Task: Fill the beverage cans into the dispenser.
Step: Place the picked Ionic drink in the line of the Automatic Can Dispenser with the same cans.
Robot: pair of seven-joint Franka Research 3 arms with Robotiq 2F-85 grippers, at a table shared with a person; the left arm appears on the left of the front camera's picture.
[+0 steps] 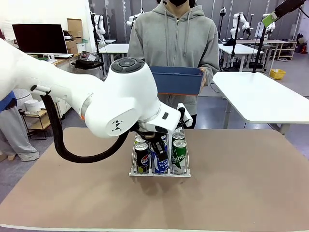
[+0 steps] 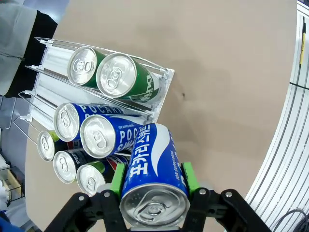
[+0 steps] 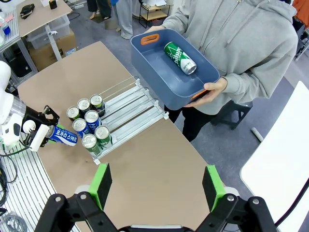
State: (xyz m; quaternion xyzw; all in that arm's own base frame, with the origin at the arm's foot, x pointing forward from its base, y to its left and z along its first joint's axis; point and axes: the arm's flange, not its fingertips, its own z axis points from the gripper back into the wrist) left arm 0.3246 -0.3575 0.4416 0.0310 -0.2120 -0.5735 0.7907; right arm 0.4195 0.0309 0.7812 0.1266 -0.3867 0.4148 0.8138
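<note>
Holding a can clamped in the left end effector by the dispenser, with the right end effector open, awaiting upright placement in a lane.

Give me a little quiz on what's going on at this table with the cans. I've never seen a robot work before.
1. True or false: the left tool grips a black can.
2. What lies in the blue bin that the person holds? A) one green can B) three black cans C) a bottle
3. Fill in: the right tool holds nothing and its jaws stand ____.

Key: 1 false, it grips a blue-and-white Pocari Sweat can. 2 A. 3 open.
</note>
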